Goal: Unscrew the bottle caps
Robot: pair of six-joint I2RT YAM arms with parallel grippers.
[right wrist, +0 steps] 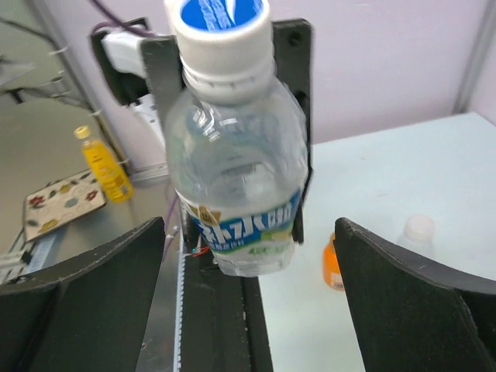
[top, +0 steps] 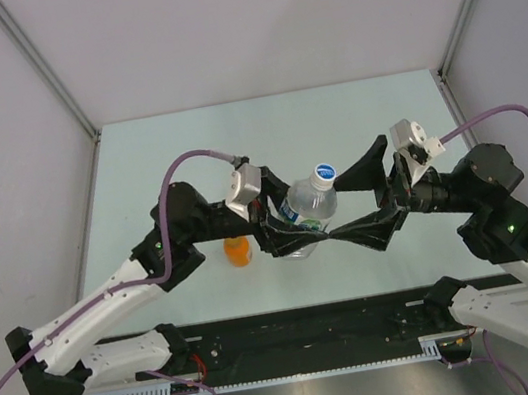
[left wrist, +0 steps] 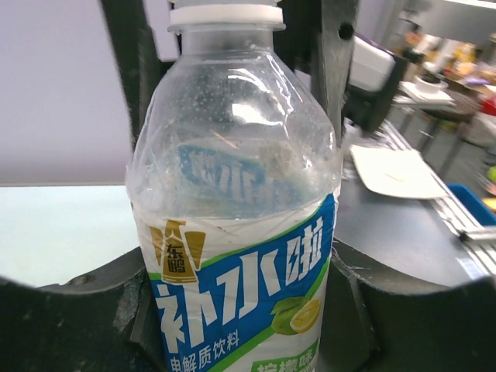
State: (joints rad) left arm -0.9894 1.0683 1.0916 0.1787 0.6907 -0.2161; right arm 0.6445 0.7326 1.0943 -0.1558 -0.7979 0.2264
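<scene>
My left gripper (top: 293,233) is shut on the clear bottle with the blue-white label (top: 305,213) and holds it tilted, off the table. In the left wrist view the bottle (left wrist: 232,232) fills the frame between both fingers, its cap (left wrist: 225,14) at the top edge. The cap (right wrist: 220,25) is white with a blue top and sits on the neck. My right gripper (right wrist: 248,302) stands open beside the bottle (right wrist: 236,178), its fingers (top: 361,169) spread wide and touching nothing. A short orange bottle (top: 238,250) stands on the table. A blurred clear bottle with a white cap (right wrist: 419,231) stands beyond it.
A black rail (top: 298,339) runs along the near table edge between the arm bases. Grey walls with metal posts (top: 52,81) close the back and sides. Off the table, a yellow bottle (right wrist: 102,164) and a patterned mat (right wrist: 62,205) lie on a bench.
</scene>
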